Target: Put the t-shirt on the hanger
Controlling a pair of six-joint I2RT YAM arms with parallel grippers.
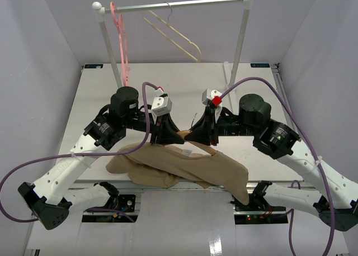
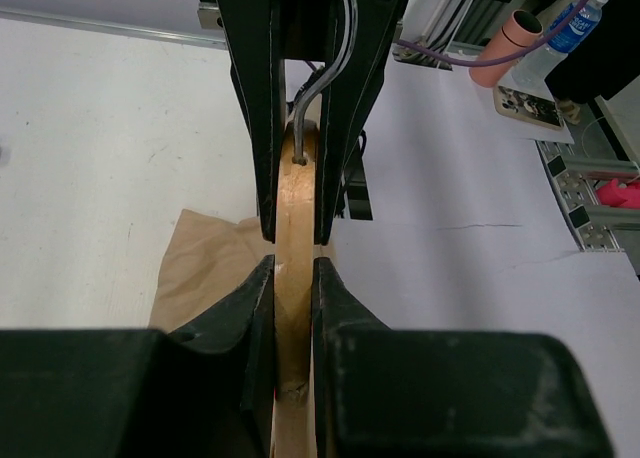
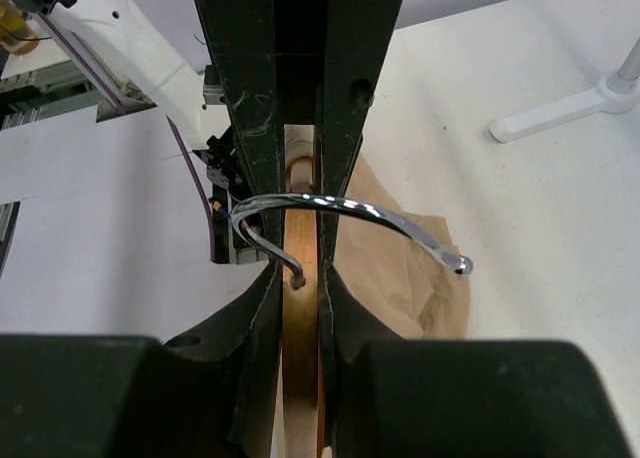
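Observation:
The tan t-shirt (image 1: 184,169) lies crumpled at the table's near edge, under both grippers. The wooden hanger (image 2: 295,213) stands on edge between the two grippers, seen end-on in both wrist views. My left gripper (image 2: 294,266) is shut on one side of it, and my right gripper (image 3: 300,278) is shut on the other side (image 3: 302,378), next to the metal hook (image 3: 350,210). In the top view the grippers (image 1: 174,136) (image 1: 197,135) meet tip to tip above the shirt. One of the hanger's arms shows there. Shirt cloth shows beneath in both wrist views (image 2: 205,268) (image 3: 410,268).
A white clothes rack (image 1: 173,5) stands at the back of the table with a pink plastic hanger (image 1: 120,38) and a pale cream hanger (image 1: 176,35) on it. Its foot (image 3: 560,118) shows in the right wrist view. A pink cylinder (image 2: 510,43) lies off the table.

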